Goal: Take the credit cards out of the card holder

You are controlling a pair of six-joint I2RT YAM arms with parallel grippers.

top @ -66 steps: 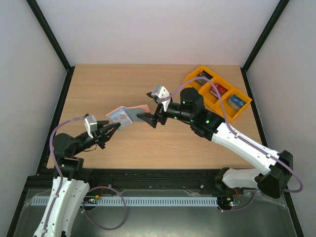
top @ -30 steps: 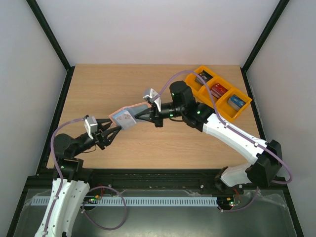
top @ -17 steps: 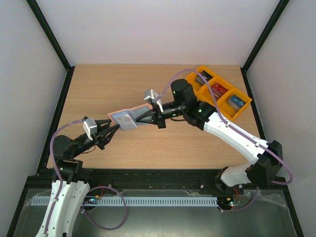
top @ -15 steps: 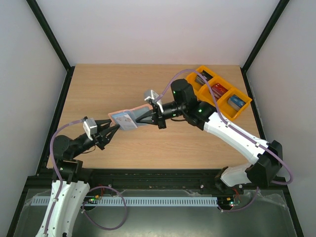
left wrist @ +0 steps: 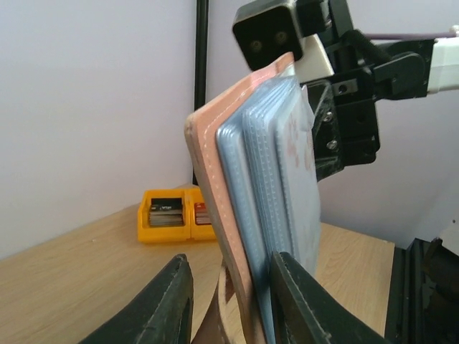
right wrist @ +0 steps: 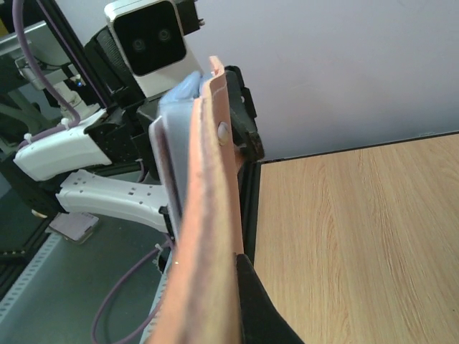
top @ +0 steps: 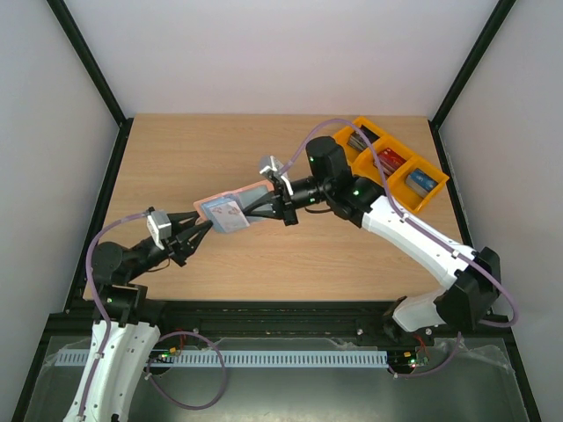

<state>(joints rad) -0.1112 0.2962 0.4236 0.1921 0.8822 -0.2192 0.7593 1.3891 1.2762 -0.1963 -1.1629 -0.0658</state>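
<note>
2 robot arms meet above a wooden table, with the card holder raised in the air between them.

The right gripper is closed tight on the card holder, with its fingertips on the holder's inner side, near the middle. In the right wrist view the cover stands on edge, rising straight up from that gripper's dark finger, with the light blue inside turned toward the left arm.

The left gripper sits at the holder's left end, partly open. In the left wrist view its 2 fingers straddle the holder's near edge. A gap shows between 1 finger and the pink cover. The other finger overlaps the blue pocket layers, and contact there cannot be made out. No card is pulled free.

Just above the left gripper's fingers the holder fans open: pink cover, then light blue pockets, then 1 whitish card with faint reddish marks tucked in the outermost pocket. A 2nd card cannot be made out.

Orange bins holding small boxes sit well behind the right gripper, beside that arm's elbow.
</note>
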